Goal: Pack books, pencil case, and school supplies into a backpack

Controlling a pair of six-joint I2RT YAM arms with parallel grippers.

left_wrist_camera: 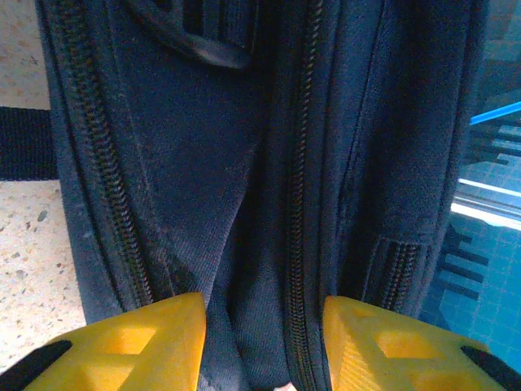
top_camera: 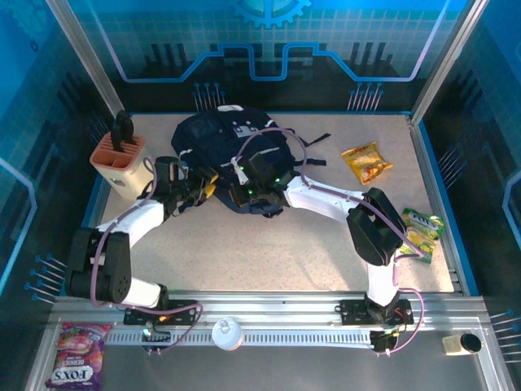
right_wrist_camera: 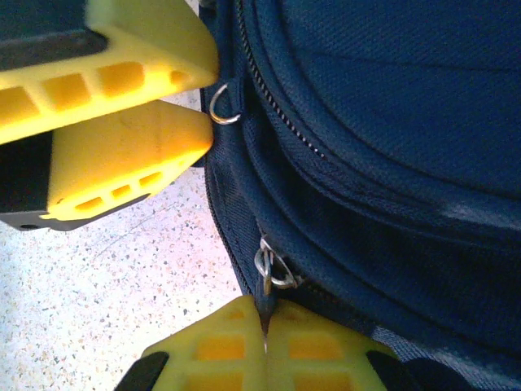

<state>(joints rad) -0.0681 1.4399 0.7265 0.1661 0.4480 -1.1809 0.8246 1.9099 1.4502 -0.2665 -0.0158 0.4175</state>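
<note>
Top external view showed a speckled bench point(top_camera: 269, 252) with the navy backpack point(top_camera: 213, 134) at its far centre. A backpack fold sat between the parted fingers of the left end effector point(left_wrist_camera: 264, 342); whether they gripped it could not be told. The right end effector point(right_wrist_camera: 264, 330), pressed together, pinched a metal zipper pull point(right_wrist_camera: 266, 273).

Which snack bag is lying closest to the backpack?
The yellow-orange bag, just right of the backpack. The green bag sits farther off at the right edge; the purple bag lies at the near left corner.
</note>
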